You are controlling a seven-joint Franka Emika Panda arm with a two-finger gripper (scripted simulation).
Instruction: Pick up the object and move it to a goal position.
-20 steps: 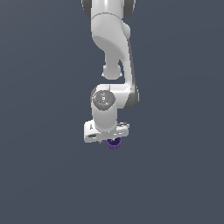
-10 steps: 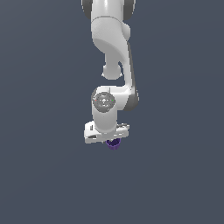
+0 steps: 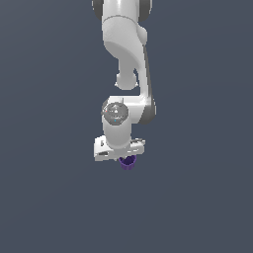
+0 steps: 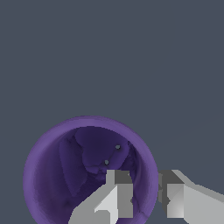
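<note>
Here the small round purple cup [image 4: 89, 173], hollow and dark inside, sits directly beneath the white arm's gripper [image 4: 144, 192]; one finger [image 4: 118, 192] reaches inside the rim, the other outside, pinching the wall. It looks light, rigid, probably slick, so this rim hold seems sensible.

Arm [image 3: 126, 64] reaching down, jaws narrowly parted, fingertips [image 4: 120, 186] visible

My small round purple cup [image 4: 65, 175] shows a darker, mottled violet inside with two tiny grey specks. My gripper [image 4: 146, 194] fingers are pale grey with white faces. My glossy white arm [image 3: 123, 59] stands against plain slate-grey.
</note>
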